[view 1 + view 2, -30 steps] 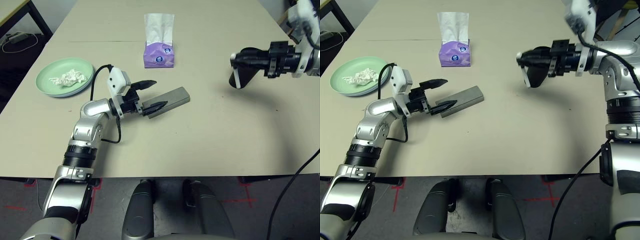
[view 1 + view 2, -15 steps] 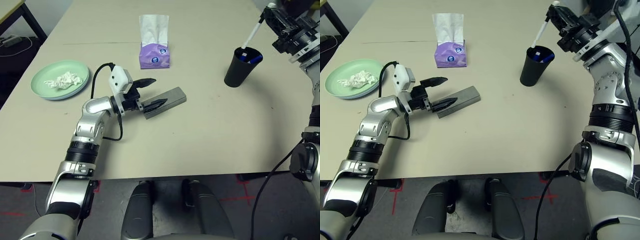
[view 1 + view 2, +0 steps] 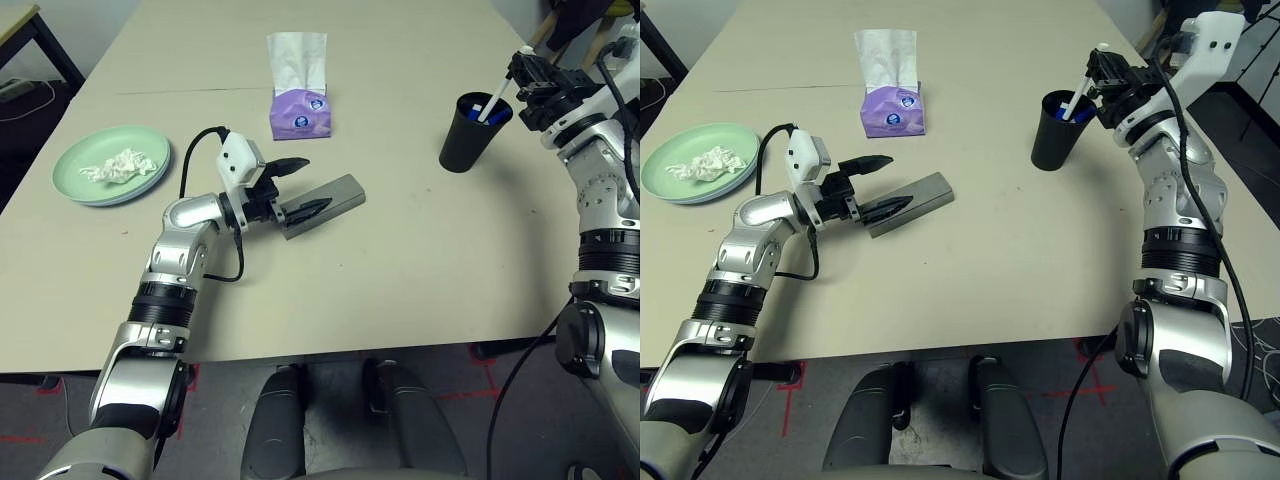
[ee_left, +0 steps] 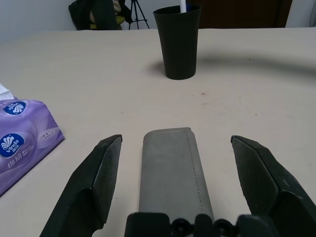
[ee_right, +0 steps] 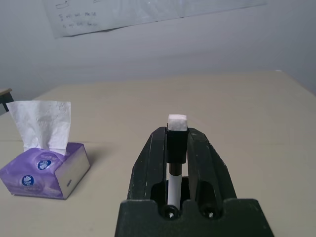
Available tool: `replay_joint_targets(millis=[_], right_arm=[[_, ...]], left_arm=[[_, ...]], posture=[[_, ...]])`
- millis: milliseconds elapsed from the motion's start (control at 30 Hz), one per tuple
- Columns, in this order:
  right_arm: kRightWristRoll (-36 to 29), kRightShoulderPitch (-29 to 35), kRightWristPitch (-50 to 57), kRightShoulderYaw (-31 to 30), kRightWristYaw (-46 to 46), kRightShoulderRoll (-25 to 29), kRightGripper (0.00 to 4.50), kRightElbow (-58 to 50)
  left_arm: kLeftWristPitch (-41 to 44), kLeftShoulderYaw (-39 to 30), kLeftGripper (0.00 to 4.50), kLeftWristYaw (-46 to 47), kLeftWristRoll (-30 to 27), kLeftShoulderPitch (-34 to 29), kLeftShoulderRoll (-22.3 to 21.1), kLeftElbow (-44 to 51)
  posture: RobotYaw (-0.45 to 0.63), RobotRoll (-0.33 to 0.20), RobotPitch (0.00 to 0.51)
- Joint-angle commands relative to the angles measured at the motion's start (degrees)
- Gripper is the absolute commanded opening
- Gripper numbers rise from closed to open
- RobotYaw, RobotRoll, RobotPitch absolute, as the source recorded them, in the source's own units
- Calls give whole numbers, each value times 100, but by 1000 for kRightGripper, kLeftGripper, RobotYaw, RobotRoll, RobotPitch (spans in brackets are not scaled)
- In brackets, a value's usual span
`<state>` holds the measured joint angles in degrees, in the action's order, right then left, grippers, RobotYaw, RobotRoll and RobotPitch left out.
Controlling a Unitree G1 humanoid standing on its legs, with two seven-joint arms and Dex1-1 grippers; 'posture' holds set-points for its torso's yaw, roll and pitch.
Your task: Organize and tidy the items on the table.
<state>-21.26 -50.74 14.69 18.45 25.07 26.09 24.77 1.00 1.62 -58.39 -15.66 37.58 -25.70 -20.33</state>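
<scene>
- While my right pincer [image 5: 177, 129] was closed on the white pen [image 5: 174, 190], its two black fingers stood close together along the shaft, the pen's pale end up at the tips.
- The pen slanted down from my grip, its lower part inside the mouth of the black cup [image 3: 464, 140], which stood on the right side of the table [image 3: 400, 280] with something blue [image 3: 497, 117] in it.
- My left pincer [image 4: 176, 137] was wide open and held nothing; its fingers straddled the grey case [image 4: 170, 173], with a gap to either side of it in the wrist view.
- That case lay slantwise on the bare tabletop, its far end pointing rightward, away from my left arm.
- Beyond the case stood the purple tissue packet [image 3: 300, 115], a white tissue [image 3: 297, 60] sticking up from it, near my left pincer but apart from it.
- Left of my left pincer sat the pale green plate [image 3: 150, 150] on top of a light blue one [image 3: 150, 186], with the crumpled white wad [image 3: 120, 166] on the green.
- Nothing stood between the case and the cup.
- Farthest out, past the table's left edge, was a dark-legged side table [image 3: 12, 18].
</scene>
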Motion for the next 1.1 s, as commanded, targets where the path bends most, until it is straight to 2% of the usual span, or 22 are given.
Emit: replay_joint_targets(millis=[33,267,367,433,567,633,733,833,933,1100], right_arm=[[69,36,161,-53,-95,92,1882,19],[133,141,172,-76,-108,118,4453,-71],[125,280,-32,-125,26,53,4453,-275],[64,659,-503,-294,558,-11,4453,-704],[-279,1637,-556,-375,1196,-23,4453,-1574],[-416,2063,-480,-334,1167,-115,4453,-1892],[-422,2498,-633,-234,745,-426,4453,-2168],[31,2817,-993,-243,20,-811,4453,-2188],[617,2842,-1377,-254,-794,-1032,4453,-1877],[901,2624,-1581,-161,-1655,-1273,4453,-1407]], left_arm=[[59,7,4500,57,38,-98,-25,155],[160,-38,4500,275,31,-160,-33,321],[173,-68,4500,294,-21,-193,-25,437],[230,-156,4500,386,-114,-251,-5,650],[547,-731,4500,1297,-375,-573,193,1289],[319,-977,4500,1830,-232,-763,309,1447],[72,-1271,4500,2546,-46,-851,454,1487],[-230,-1490,4500,3325,390,-839,405,1197],[-231,-1767,4500,4156,681,-849,367,909],[-202,-2162,4500,5084,829,-940,367,613]], posture=[[33,0,146],[47,0,141],[49,0,137],[42,0,134],[34,0,135],[35,0,139],[40,0,140],[40,0,141],[38,0,141],[47,0,138]])
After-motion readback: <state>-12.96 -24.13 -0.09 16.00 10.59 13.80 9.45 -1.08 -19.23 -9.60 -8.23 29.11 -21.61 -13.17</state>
